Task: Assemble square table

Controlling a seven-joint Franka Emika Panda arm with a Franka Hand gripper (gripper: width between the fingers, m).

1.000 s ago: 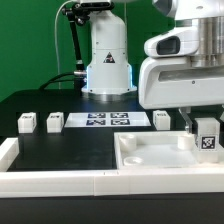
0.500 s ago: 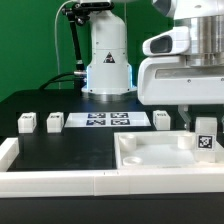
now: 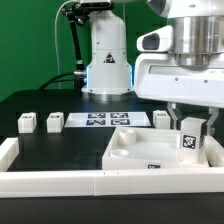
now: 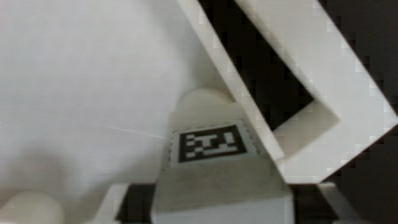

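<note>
- The gripper [image 3: 192, 128] hangs over the exterior view's right side of the square top [image 3: 150, 160]. Its two fingers are partway closed on a held leg [image 3: 191, 143], gripping it by its sides with its printed tag facing the camera.
- The wrist view looks down the held leg [image 4: 214, 146]. Its lower end is right at a corner of the square top [image 4: 89, 80], just inside the raised rim. I cannot tell whether it is seated in the corner socket or only hovering above it.
- The square top lies flat on the black table, close against the border rail [image 3: 50, 181] at the front.
- None of the other corners I can see has a leg standing in it, so I would say the build has barely begun and this is the first leg going in.
- The first loose leg [image 3: 27, 122] and the second loose leg [image 3: 55, 122] sit near each other on the exterior view's left of the marker board [image 3: 103, 121]. The third loose leg [image 3: 162, 119] sits on its right.
- What is left, as I judge it, is seating and fixing this leg and then fetching and fitting the other three.
</note>
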